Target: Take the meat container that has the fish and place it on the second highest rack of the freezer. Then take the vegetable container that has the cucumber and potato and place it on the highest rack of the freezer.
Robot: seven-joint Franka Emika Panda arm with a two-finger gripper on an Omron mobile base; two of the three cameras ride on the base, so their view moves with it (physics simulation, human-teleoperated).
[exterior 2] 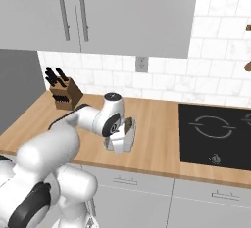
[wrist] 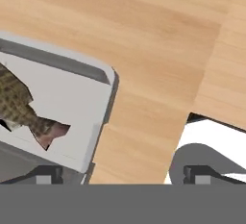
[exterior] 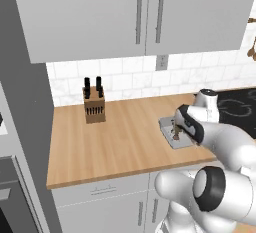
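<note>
Above the meat container (wrist: pixel 62 107) holding the fish (wrist: pixel 21 107), the fingers (wrist: pixel 48 174) spread wide, gripping nothing.

From my station I see a light wooden countertop (exterior: pixel 115 142) spreading out beneath and to every side of the end effector. Behind it, a wall of white marble-look tiles (exterior 2: pixel 206 70) carries a small grey outlet plate (exterior: pixel 161 62). Above hang pale grey wall cabinets (exterior: pixel 100 12) with slim vertical metal bar handles (exterior: pixel 139 12). Off to the end effector's left, near the wall, I make out a brown wooden knife block (exterior: pixel 94 107) with black handles. To its right lies a flat black cooktop (exterior 2: pixel 215 131) set into the counter. Below the counter edge sit pale grey drawer fronts (exterior 2: pixel 142 185). Some brown items at the far right (exterior 2: pixel 248 46) may be hanging utensils; I cannot tell.
</note>
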